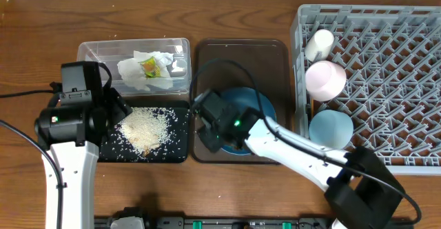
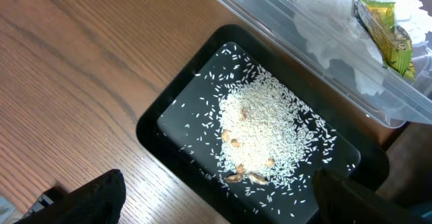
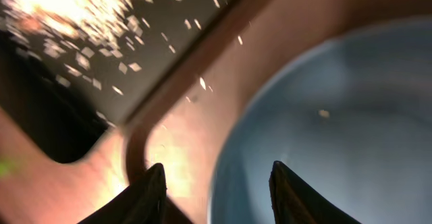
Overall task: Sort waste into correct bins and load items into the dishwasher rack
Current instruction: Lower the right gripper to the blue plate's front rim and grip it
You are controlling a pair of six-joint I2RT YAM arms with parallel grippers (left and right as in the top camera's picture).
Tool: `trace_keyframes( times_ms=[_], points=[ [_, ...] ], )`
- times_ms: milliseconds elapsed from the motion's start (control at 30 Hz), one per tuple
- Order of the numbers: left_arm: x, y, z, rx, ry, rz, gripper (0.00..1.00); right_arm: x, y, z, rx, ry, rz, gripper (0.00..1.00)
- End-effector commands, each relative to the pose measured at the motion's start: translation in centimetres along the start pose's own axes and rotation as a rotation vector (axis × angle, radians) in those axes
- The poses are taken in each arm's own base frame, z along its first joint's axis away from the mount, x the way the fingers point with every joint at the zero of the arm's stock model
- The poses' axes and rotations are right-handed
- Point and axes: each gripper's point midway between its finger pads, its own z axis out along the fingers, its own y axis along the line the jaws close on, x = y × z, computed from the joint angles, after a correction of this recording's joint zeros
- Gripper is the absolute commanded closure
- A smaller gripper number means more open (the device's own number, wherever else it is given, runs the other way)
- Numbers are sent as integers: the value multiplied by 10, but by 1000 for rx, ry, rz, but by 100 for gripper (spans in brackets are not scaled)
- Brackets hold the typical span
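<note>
Right gripper [image 3: 217, 183] sits open across the rim of the big dark-blue round plate [image 1: 267, 108].
White rice [image 1: 143, 129], crumpled paper napkin [image 1: 134, 74] and yellow-green wrapper [image 1: 149, 66] are binned; pink bowl [image 1: 325, 78], light-blue bowl [image 1: 331, 129] and white cup [image 1: 319, 44] are racked; plate left.

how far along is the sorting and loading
Done: napkin and wrapper in the clear tub, rice in the black tray; white cup, pink bowl and light-blue bowl in the rack. In hand: the fingers of the right gripper straddle the rim of the dark-blue plate on the brown tray, not gripping. To do: plate into the rack; chopsticks not clearly visible.
</note>
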Motion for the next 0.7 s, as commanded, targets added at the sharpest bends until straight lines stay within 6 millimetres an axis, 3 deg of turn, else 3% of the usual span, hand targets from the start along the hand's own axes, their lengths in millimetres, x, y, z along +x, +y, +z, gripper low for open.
trace_keyframes(
  times_ms=[0, 333, 667],
  points=[
    [-6, 2, -5, -3, -23, -11, 9, 10, -8, 12, 70, 17, 0, 52],
    [-6, 2, -5, -3, -23, -11, 9, 13, 2, 13, 58, 19, 11, 60],
    [-6, 2, -5, -3, -23, -11, 9, 20, 1, 13, 64, 43, 9, 61]
  ],
)
